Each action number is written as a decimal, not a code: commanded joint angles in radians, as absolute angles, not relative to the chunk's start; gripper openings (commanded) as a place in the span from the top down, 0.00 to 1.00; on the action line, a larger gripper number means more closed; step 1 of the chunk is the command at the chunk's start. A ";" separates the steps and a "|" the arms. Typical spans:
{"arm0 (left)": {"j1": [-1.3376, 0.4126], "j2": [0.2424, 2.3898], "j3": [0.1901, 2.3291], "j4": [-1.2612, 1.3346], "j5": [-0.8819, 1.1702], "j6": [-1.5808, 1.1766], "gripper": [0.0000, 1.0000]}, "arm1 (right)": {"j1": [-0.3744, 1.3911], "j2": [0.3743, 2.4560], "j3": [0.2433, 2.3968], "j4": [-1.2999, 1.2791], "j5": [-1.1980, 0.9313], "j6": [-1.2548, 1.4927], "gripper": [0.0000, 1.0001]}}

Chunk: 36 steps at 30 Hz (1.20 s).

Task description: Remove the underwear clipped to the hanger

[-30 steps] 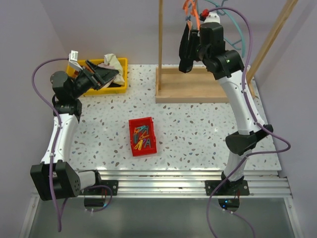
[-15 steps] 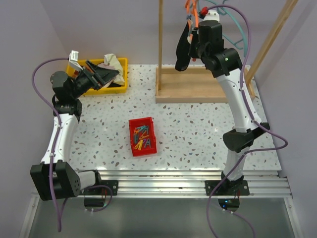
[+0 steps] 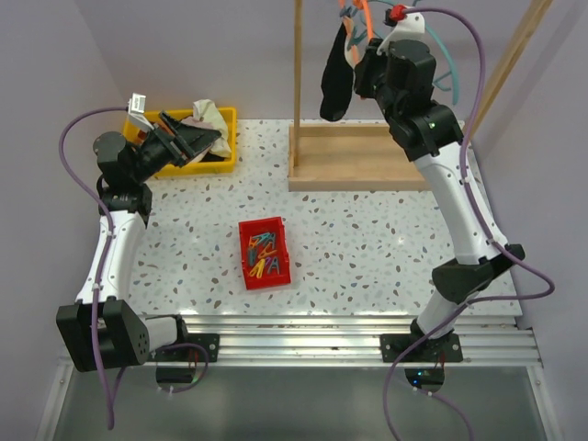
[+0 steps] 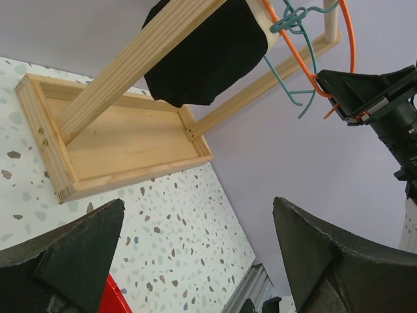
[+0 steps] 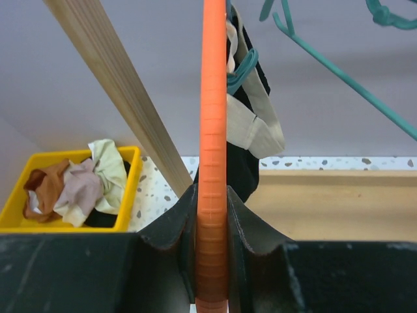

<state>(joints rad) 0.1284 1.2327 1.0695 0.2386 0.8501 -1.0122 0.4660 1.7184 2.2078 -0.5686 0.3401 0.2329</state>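
Pinching the orange hanger [image 5: 212, 130] between its two fingers, the right gripper [image 5: 212, 218] is pressed onto the ribbed bar. The bar runs straight from 6 to 12 o'clock through the right wrist view. Just beyond the bar, toward 1 o'clock, the black underwear [image 5: 246, 166] hangs with its cream-white band looped beside a teal hanger [image 5: 339, 72]. From above, that garment [image 3: 336, 78] dangles at 12 o'clock of the table [image 3: 367, 239], over the wooden rack [image 3: 358, 165], with the right arm reaching up to it from 5 o'clock.

The left gripper [image 4: 199, 248] has its fingers spread wide with nothing between them. In the top view it sits at the near edge of the yellow bin [image 3: 230, 129], at 10 o'clock. The rust-brown underwear [image 5: 45, 186] lies inside that bin, touching a pale cloth bundle [image 5: 107, 163]. A red bin [image 3: 246, 248] of coloured clips stands near the table's middle, well apart from both grippers.
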 commanded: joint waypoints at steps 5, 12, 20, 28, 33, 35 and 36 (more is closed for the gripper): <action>0.123 1.227 1.095 0.284 0.871 -1.020 0.00 | 0.468 1.658 2.194 -0.405 0.308 0.224 1.00; 0.123 1.223 1.092 0.316 0.890 -1.046 0.00 | 0.468 1.488 1.969 -0.342 0.293 0.255 1.00; 0.101 1.278 1.088 0.761 0.962 -1.416 0.00 | 0.469 1.200 1.651 -0.331 0.253 0.272 1.00; -0.049 1.279 1.089 0.619 1.045 -1.315 0.00 | 0.469 0.942 1.438 -0.515 0.160 0.265 1.00; -0.152 1.244 1.039 0.468 1.040 -1.149 0.00 | 0.469 0.796 1.315 -0.653 0.158 0.294 1.00; -0.189 1.243 1.020 0.401 1.032 -1.117 0.00 | 0.468 0.726 1.253 -0.684 0.184 0.314 1.00; -0.198 1.233 1.013 0.385 1.020 -1.102 0.00 | 0.469 0.709 1.237 -0.698 0.199 0.337 1.00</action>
